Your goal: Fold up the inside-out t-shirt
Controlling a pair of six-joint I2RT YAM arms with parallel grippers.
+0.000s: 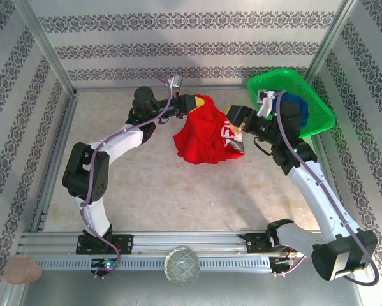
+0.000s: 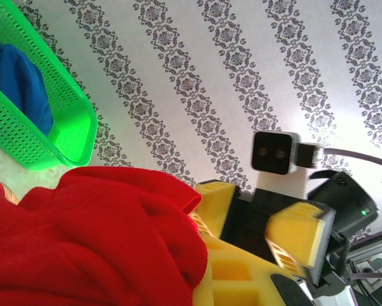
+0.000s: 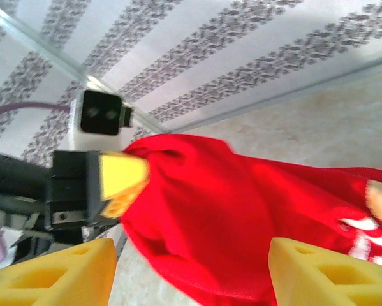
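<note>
The inside-out t-shirt (image 1: 203,135) is a bright red, wrinkled bundle hanging near the back middle of the table, its lower part bunched on the surface. My left gripper (image 1: 192,103) is shut on its top edge and holds that edge up. In the left wrist view the red cloth (image 2: 95,242) is pinched between the yellow fingers (image 2: 242,274). My right gripper (image 1: 238,131) stands open just right of the shirt. In the right wrist view its yellow fingertips (image 3: 57,274) are spread wide with the red cloth (image 3: 242,210) beyond them, nothing clamped.
A green mesh basket (image 1: 315,105) stands tilted at the back right with a dark blue garment (image 1: 298,105) in it. Patterned walls and metal frame posts enclose the table. A metal rail (image 1: 178,245) runs along the near edge.
</note>
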